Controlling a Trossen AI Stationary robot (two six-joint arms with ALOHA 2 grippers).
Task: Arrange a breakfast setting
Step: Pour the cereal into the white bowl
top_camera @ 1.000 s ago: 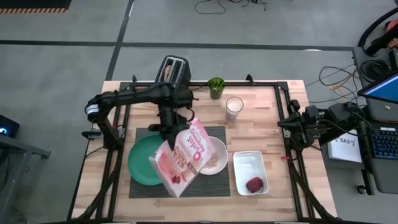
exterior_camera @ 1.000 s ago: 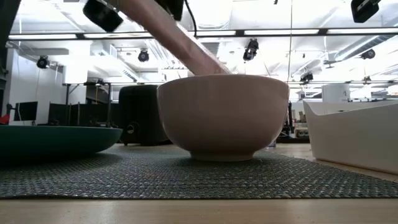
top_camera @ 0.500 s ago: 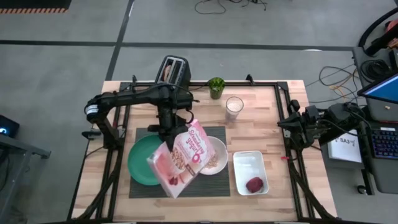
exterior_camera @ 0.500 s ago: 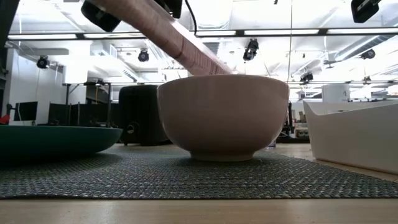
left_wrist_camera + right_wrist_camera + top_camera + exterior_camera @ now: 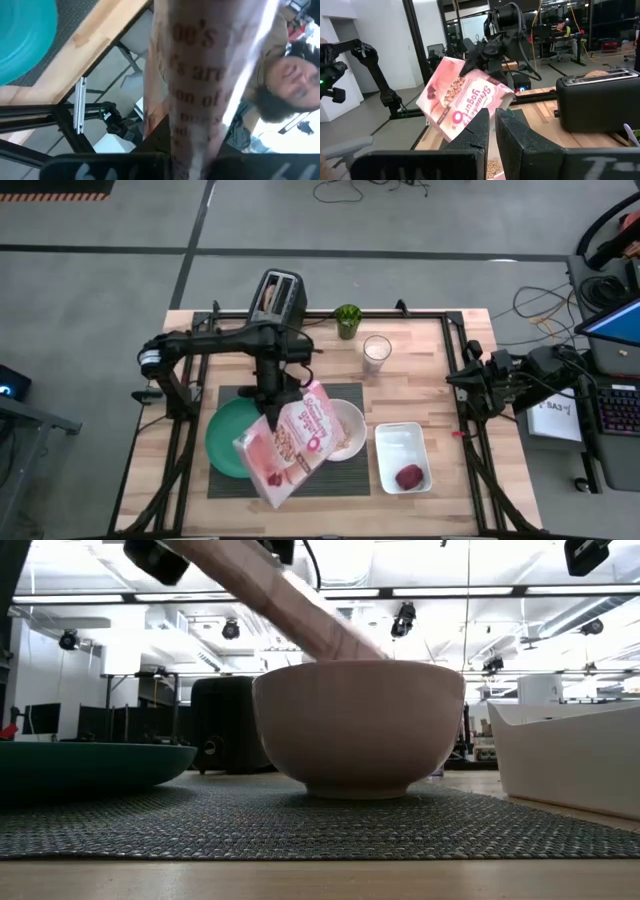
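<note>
From overhead I saw even, bright light on the counter (image 5: 440, 370), with only soft, short shadows. At counter height the ceiling strip lights (image 5: 440, 592) burned out to white glare, and the bowl (image 5: 358, 726) stood backlit and dull. The cereal box (image 5: 290, 600) crossed that view as a smear. Through the left wrist camera the box (image 5: 210, 85) was too close, its print soft and washed by glare. The right wrist picture was clear.

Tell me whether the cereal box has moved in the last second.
Yes. The cereal box, held by the left gripper, has shifted only slightly, still between the green plate and the bowl.
</note>
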